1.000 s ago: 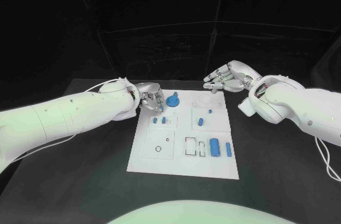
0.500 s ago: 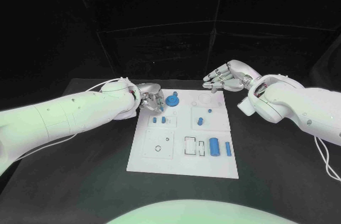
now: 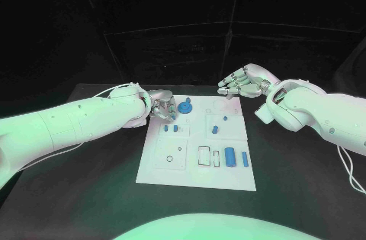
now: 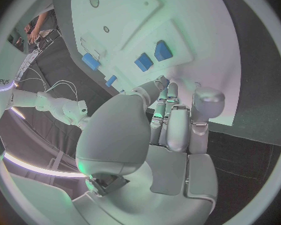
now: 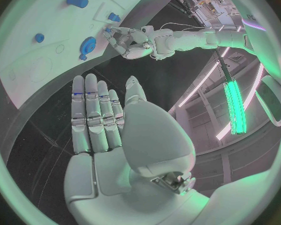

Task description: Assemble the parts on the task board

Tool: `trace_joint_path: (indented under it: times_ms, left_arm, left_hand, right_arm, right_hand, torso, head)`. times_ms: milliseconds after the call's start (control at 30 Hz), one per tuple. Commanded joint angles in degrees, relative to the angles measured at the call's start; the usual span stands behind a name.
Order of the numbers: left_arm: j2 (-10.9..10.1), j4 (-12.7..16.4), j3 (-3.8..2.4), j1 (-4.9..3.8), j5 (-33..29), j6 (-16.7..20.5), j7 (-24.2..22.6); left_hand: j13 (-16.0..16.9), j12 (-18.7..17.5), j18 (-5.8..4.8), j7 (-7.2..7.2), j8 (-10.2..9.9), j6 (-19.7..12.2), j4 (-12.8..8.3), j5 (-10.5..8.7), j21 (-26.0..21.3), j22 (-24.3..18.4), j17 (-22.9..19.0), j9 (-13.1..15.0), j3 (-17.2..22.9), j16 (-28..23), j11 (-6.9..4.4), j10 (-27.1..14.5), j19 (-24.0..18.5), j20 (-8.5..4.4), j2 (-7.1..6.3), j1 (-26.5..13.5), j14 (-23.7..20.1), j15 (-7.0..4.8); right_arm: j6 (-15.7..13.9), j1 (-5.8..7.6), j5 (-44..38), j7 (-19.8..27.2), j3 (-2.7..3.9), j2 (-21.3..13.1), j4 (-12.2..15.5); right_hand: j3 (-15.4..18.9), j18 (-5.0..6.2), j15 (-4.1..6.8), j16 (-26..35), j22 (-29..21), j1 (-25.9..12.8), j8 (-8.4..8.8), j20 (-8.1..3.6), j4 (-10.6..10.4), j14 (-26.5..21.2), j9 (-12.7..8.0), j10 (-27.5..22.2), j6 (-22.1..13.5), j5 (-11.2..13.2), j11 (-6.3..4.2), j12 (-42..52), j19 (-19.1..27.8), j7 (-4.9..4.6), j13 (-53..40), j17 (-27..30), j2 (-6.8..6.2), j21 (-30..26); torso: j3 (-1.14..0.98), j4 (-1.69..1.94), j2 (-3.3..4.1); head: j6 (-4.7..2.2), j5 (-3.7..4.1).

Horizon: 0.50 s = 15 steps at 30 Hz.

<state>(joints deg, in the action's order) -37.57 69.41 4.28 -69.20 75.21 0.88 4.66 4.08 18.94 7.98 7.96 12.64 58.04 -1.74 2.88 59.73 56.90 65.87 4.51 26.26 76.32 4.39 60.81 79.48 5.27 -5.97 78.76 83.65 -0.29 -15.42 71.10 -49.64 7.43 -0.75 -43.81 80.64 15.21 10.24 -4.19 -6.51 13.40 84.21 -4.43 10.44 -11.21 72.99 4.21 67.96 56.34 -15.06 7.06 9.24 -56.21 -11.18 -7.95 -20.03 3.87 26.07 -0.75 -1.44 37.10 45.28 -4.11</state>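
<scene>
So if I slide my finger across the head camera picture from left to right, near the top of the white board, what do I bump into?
The left silver hand → the round blue part standing on the white task board → the right silver hand, hovering open past the board's far edge.

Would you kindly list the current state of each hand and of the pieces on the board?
left hand: at the board's far left corner, fingers curled beside the round blue part; grip unclear
right hand: open, fingers straight, beyond the board's far edge
round blue part: standing on the task board
blue cylinder: lying flat near the board's right side
</scene>
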Motion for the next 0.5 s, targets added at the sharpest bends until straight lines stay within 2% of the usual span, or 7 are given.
trace_joint_path:
  times_ms: [33,500]
  left_arm:
    - [0.06,-0.07,-0.01,-0.06,-0.24,-0.91,0.64]
    - [0.26,-0.40,0.00,-0.06,-0.24,-0.61,0.58]
  left_hand:
    - [-0.08,-0.35,-1.02,-0.07,-0.31,0.37,0.22,-0.09,0.14,0.03,-0.11,-0.08,-0.14,-0.15,-0.02,0.40,0.19,-0.01,-0.14,-0.53,0.05,-0.13]
    - [-0.27,-1.75,-1.04,0.62,-3.30,-2.97,0.33,-0.08,0.09,0.19,-0.66,-0.91,-0.34,-0.23,0.41,-0.17,-0.01,0.19,-0.83,-1.28,-0.02,0.18]
  right_arm:
    - [0.18,0.10,0.17,0.51,0.03,0.01,0.06]
    - [0.23,0.10,0.17,0.43,0.03,-0.01,0.05]
  right_hand:
    - [0.26,0.20,-0.01,0.30,-0.07,0.00,-0.09,0.19,0.21,-0.27,0.04,-0.35,-0.33,-0.25,0.11,0.23,-0.03,-0.05,0.08,0.07,0.36,-0.34]
    - [0.33,0.21,-0.01,0.33,-0.14,0.00,-0.14,0.20,0.18,-0.27,0.06,-0.37,-0.31,-0.24,0.11,0.31,-0.09,-0.04,0.16,0.07,0.50,-0.47]
  torso:
    - [-0.02,0.01,0.02]
    - [-0.02,0.01,0.00]
  head:
    - [0.00,0.02]
    - [0.06,0.13]
